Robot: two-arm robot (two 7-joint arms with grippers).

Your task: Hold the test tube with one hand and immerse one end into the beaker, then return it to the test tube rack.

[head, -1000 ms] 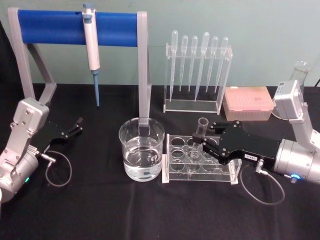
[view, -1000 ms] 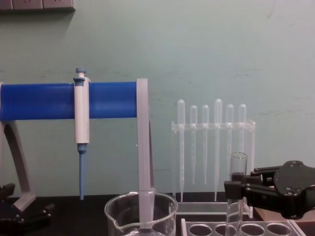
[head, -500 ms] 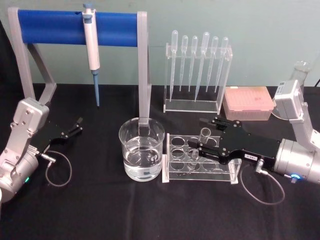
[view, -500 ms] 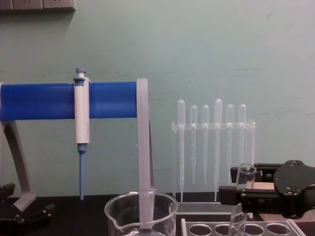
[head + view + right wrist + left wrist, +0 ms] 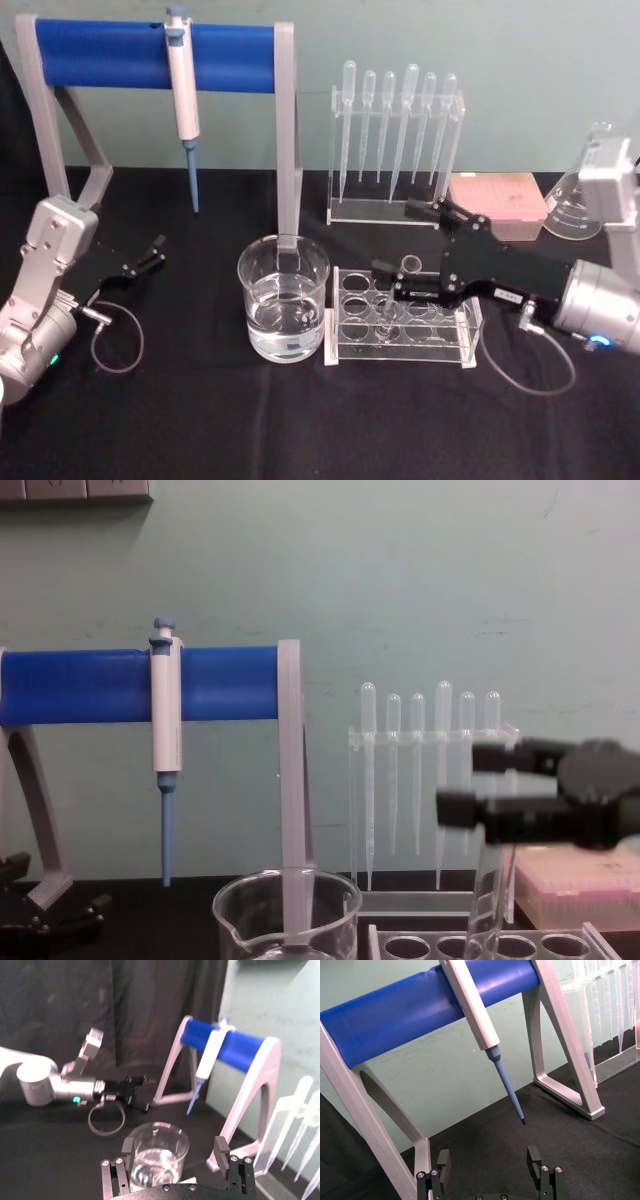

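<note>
Overhead, a black-clothed worktop (image 5: 250,420) meets a pale green wall (image 5: 400,570); right pincer (image 5: 392,250) open above the test tube (image 5: 405,272), left pincer (image 5: 152,255) open.

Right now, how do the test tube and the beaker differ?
The test tube is narrow and stands in the clear rack; the beaker is far wider and sits on the table. The beaker holds liquid; the tube's fill is unclear. Both are clear glass.

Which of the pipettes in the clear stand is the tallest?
The fourth pipette from the robot's left: its bulb tops the other five pipettes in the stand.
</note>
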